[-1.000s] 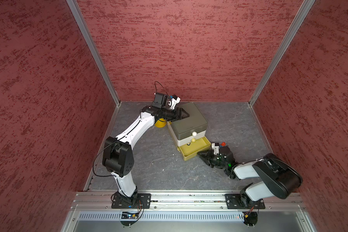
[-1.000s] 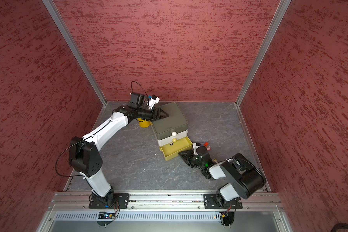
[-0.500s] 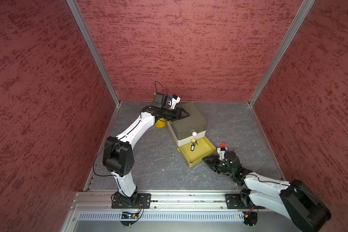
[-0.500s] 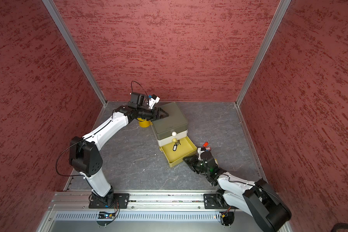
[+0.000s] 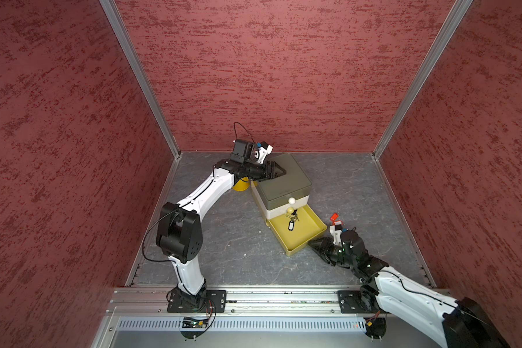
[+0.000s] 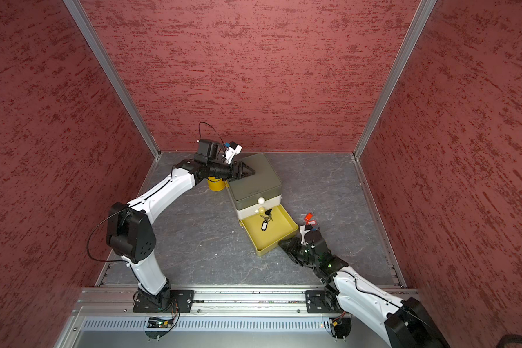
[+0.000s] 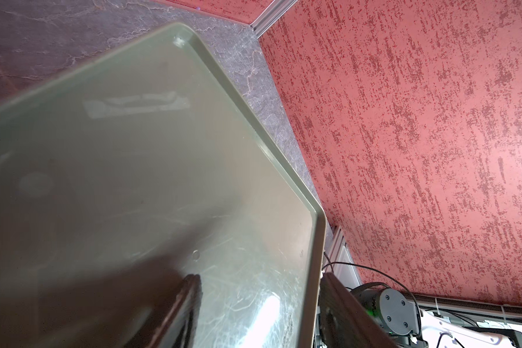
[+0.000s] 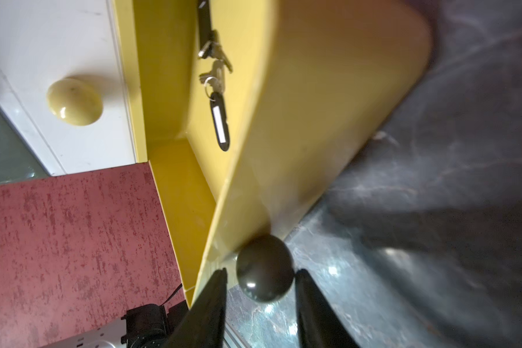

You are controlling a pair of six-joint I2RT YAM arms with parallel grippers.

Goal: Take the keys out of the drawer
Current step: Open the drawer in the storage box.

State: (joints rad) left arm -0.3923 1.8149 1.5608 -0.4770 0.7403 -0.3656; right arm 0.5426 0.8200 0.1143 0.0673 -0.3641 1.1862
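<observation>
Clear air over the yellow drawer (image 5: 306, 238) and keys (image 5: 290, 224); cream knob (image 5: 290, 210) above its back, right end effector (image 8: 262, 272) at front.

The left arm (image 5: 207, 192) and right arm (image 5: 410, 293) share glossy white link shells and bulky matte black joint housings (image 5: 178, 235) studded with small screws. Thin black cables (image 5: 143, 248) loop beside the joints. Black base plates (image 5: 217, 301) carry bolts. The fingers (image 8: 208, 304) are black, tapered wedges; a green light (image 5: 341, 250) glows on the right wrist.

The left gripper (image 7: 259, 275) fingers (image 7: 341, 304) straddle the olive cabinet top (image 7: 133, 150) at its rim.
</observation>
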